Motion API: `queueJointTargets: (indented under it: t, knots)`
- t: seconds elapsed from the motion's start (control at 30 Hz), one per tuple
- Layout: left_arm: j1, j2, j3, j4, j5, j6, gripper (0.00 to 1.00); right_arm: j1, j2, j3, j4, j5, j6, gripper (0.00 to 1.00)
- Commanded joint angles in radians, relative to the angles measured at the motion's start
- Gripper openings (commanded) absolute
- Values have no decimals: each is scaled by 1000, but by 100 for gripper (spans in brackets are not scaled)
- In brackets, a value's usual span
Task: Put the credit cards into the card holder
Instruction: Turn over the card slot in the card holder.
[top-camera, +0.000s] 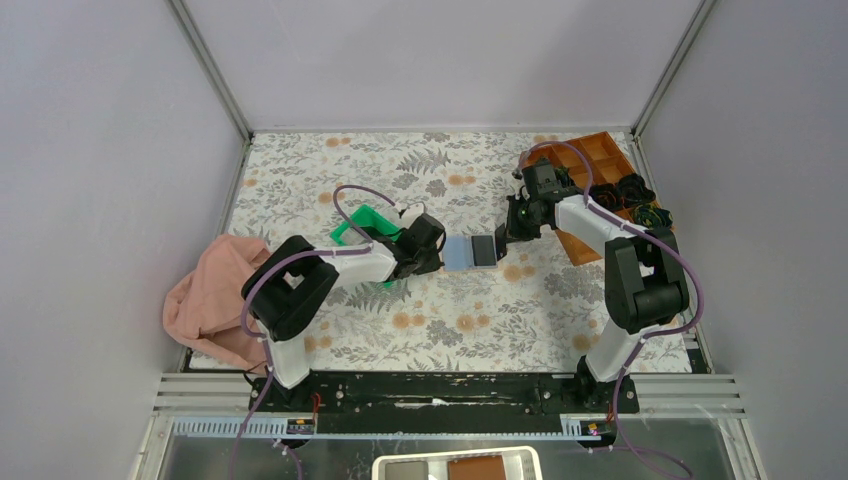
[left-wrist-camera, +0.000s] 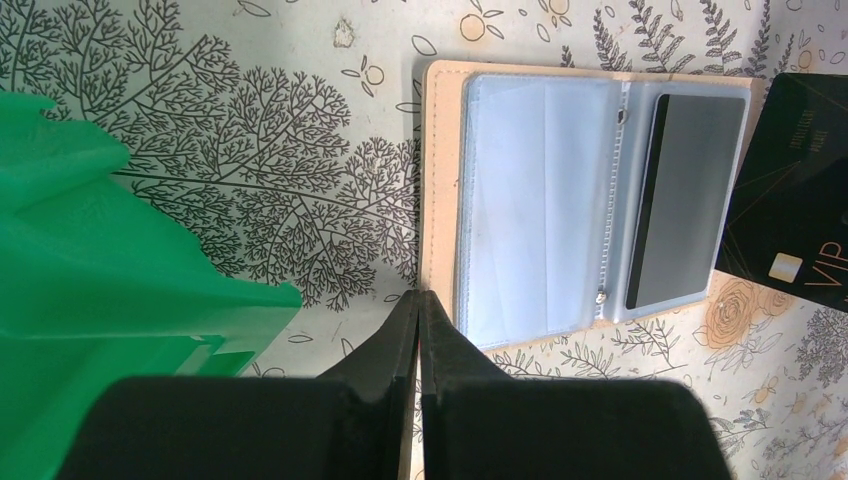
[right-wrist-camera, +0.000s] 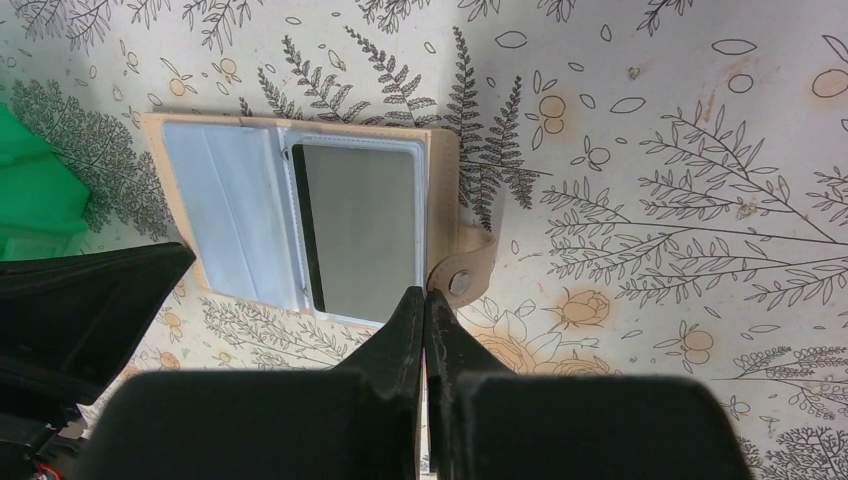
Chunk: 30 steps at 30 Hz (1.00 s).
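Observation:
The card holder (top-camera: 458, 252) (left-wrist-camera: 520, 200) (right-wrist-camera: 230, 225) lies open on the floral cloth, blue-grey inside up. One dark credit card (left-wrist-camera: 685, 200) (right-wrist-camera: 365, 230) sits in its right sleeve. My left gripper (left-wrist-camera: 420, 295) (top-camera: 441, 258) is shut, its tips at the holder's tan near-left corner. My right gripper (right-wrist-camera: 425, 292) (top-camera: 503, 240) is shut beside the snap tab (right-wrist-camera: 462, 280). A second black credit card (left-wrist-camera: 790, 190) with gold print hangs tilted over the holder's right edge, where the right jaws are. The right wrist view does not show this card.
A green tray (top-camera: 365, 228) (left-wrist-camera: 100, 250) stands just left of the left gripper. At the back right an orange-brown compartment box (top-camera: 590, 160) has dark rosette lumps (top-camera: 630, 195) in it. A pink cloth (top-camera: 210, 295) lies at the table's left edge.

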Motion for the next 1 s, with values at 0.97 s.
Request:
queueJointTargets:
  t: [0.97]
  knots:
    - [10,116,-44,-159,-23,17,3,25,-71,91,-9,-74,47,0]
